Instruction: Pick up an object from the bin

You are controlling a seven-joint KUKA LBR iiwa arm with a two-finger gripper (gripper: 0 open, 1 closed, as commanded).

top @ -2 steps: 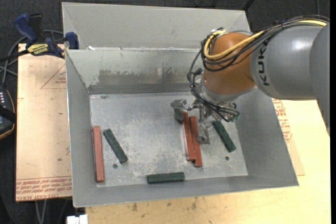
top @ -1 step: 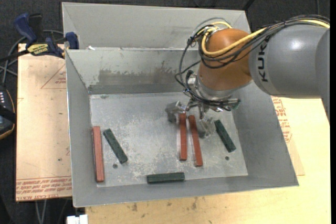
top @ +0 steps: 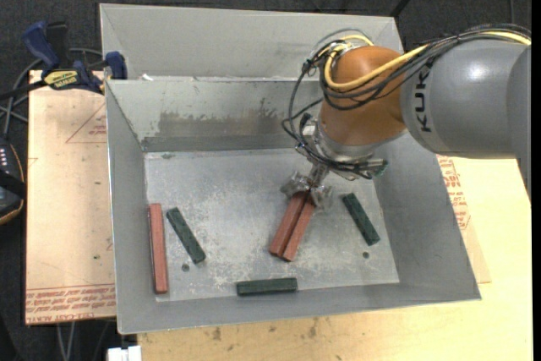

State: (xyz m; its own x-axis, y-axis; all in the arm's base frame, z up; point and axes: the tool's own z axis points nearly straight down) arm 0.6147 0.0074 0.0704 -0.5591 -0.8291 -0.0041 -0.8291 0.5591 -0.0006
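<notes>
My gripper point(top: 308, 188) is low in the middle of the bin, its fingers at the upper end of a reddish-brown wooden block point(top: 292, 230) that lies slanted on the floor. The fingertips sit around or on that end, and the block rests on the bin floor. A dark green bar point(top: 361, 219) lies just right of the gripper.
A long reddish-brown stick point(top: 157, 248) lies along the left wall with a dark green bar point(top: 185, 236) beside it. Another dark green bar point(top: 267, 287) lies near the front wall. The arm with its orange cover and cables hangs over the bin's right rear.
</notes>
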